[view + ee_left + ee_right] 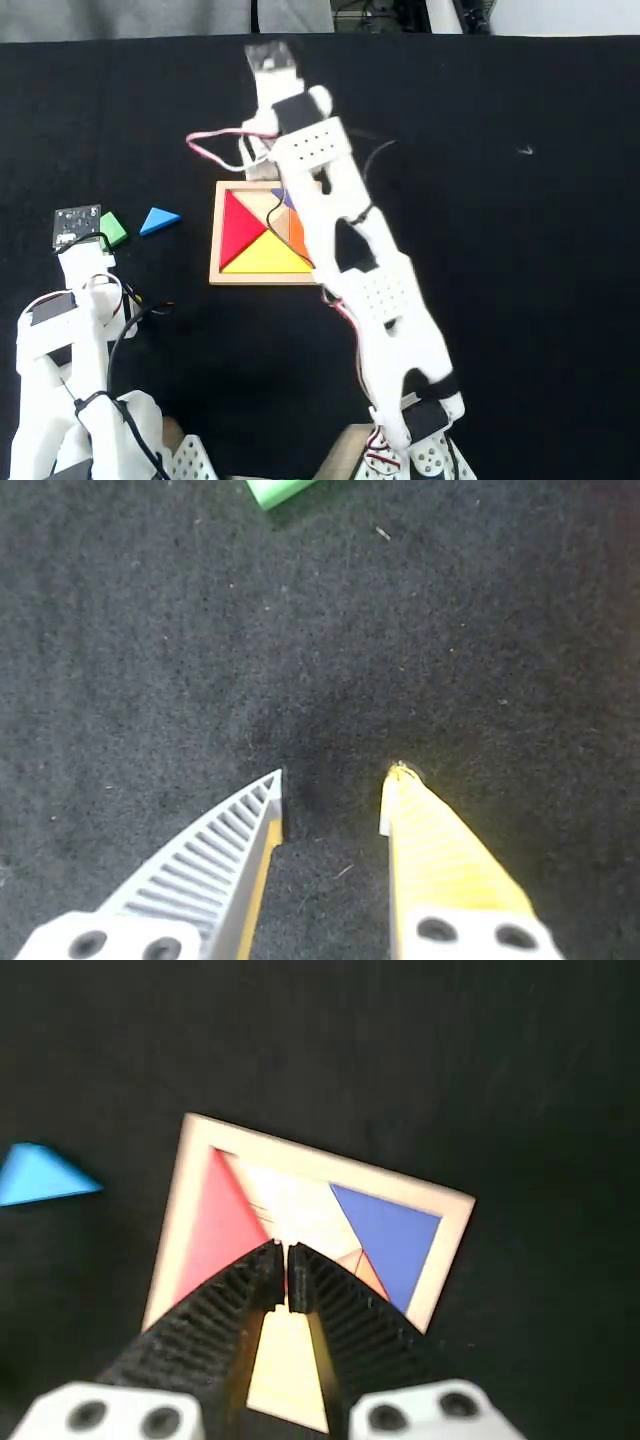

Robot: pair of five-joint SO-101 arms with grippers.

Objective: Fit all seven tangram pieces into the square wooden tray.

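no readable text, labels or numbers

The right arm [352,262] stretches far forward, right pincer [283,1265] closed. The left pincer [335,790] points down, tips apart.

Black felt tabletop [530,260]; grey backdrop [120,15] along far edge.

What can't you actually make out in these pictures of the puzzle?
High view: the right arm covers much of the tray, hiding pieces there.
Left wrist view: the green piece is cut off by the edge; shape unclear.
Right wrist view: the right hand covers part of the yellow piece.
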